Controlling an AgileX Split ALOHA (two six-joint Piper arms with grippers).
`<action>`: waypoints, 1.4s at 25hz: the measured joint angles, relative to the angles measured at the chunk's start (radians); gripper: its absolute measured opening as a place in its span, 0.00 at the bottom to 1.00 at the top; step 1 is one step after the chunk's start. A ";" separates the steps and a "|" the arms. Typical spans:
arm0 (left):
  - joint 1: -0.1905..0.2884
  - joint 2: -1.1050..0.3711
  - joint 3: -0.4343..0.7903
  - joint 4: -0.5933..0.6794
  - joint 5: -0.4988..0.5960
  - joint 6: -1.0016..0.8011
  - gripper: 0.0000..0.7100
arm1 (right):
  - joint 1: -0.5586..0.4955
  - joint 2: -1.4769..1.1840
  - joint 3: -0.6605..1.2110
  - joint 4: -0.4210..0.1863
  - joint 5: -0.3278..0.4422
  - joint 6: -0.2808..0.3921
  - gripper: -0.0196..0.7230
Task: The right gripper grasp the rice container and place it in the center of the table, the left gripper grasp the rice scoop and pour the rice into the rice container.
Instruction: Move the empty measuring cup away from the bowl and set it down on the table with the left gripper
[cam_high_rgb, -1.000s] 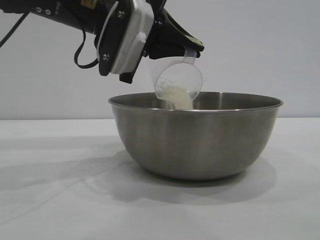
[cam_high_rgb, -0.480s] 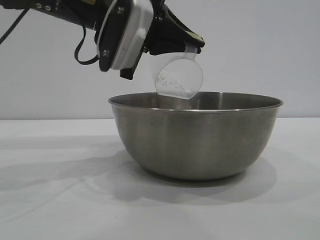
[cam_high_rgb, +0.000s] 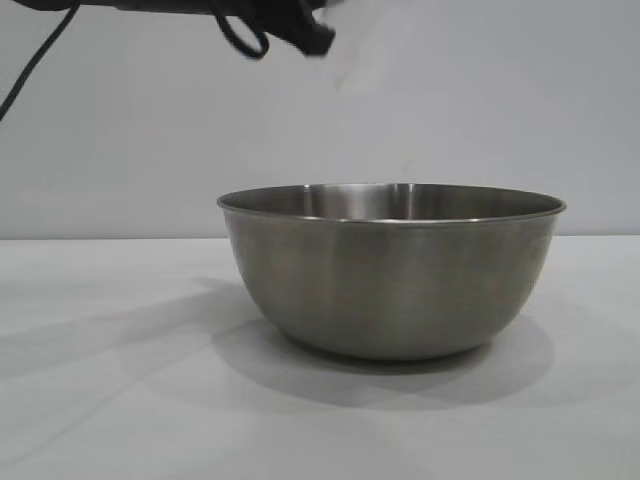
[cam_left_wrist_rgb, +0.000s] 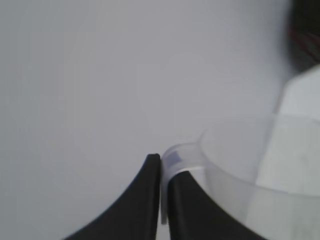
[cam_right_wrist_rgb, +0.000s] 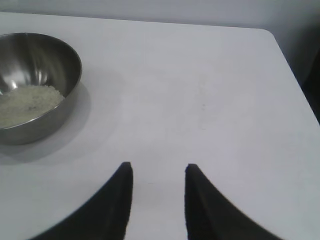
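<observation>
Showing your left gripper (cam_left_wrist_rgb: 161, 192) clenched on rice scoop (cam_left_wrist_rgb: 240, 175) handle, apparently emptied; rice (cam_right_wrist_rgb: 27, 104) sits in rice container (cam_high_rgb: 392, 268); right gripper (cam_right_wrist_rgb: 157, 197) parted, holding nothing.

Large round stainless-steel bowl (cam_high_rgb: 392, 270) on white-cloth table (cam_high_rgb: 110, 400), centre of exterior view. White rice grains (cam_right_wrist_rgb: 25, 104) inside bowl. Left gripper (cam_left_wrist_rgb: 164, 197) above bowl, toward its left, jaws on loop handle of small translucent plastic measuring cup (cam_left_wrist_rgb: 240, 175). Right gripper (cam_right_wrist_rgb: 155, 200) over table, well apart from bowl.
</observation>
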 joint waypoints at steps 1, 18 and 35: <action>0.018 -0.002 0.032 -0.011 0.000 -0.006 0.00 | 0.000 0.000 0.000 0.000 0.000 0.000 0.35; 0.084 0.050 0.370 -0.148 -0.057 -0.012 0.00 | 0.000 0.000 0.000 0.000 0.000 0.000 0.35; 0.084 0.090 0.490 -0.184 -0.060 -0.014 0.15 | 0.000 0.000 0.000 0.000 0.000 0.000 0.35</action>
